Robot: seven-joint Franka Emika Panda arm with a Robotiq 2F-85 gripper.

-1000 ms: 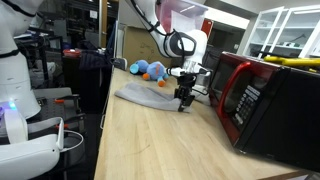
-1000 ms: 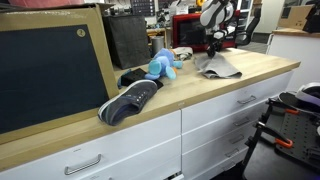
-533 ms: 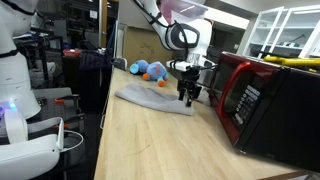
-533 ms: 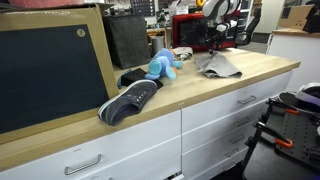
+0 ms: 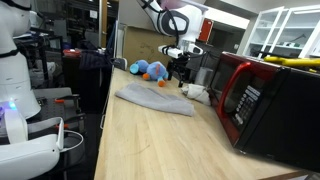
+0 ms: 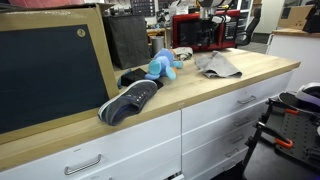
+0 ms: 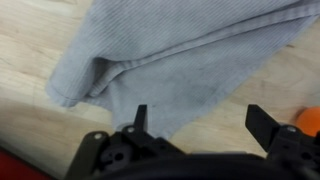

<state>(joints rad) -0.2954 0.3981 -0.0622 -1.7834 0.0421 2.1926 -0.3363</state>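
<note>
A grey cloth [image 5: 152, 97] lies rumpled on the wooden countertop [image 5: 150, 140]; it also shows as the grey cloth [image 6: 220, 67] and fills the upper part of the wrist view as the cloth [image 7: 190, 55]. My gripper [image 5: 181, 68] hangs well above the cloth's far end, open and empty. In the wrist view the gripper [image 7: 198, 118] has its two dark fingers wide apart, with the cloth's edge and bare wood below them. The gripper [image 6: 210, 14] is high up in an exterior view.
A red and black microwave [image 5: 265, 100] stands beside the cloth. A blue and orange plush toy [image 5: 150, 70] lies at the counter's far end, also seen as the plush toy [image 6: 161, 65]. A dark shoe [image 6: 128, 100] lies on the counter. A large box with a dark front stands behind it.
The gripper let go of the cloth, opened wide and rose away from it. The cloth now lies rumpled on the counter.
</note>
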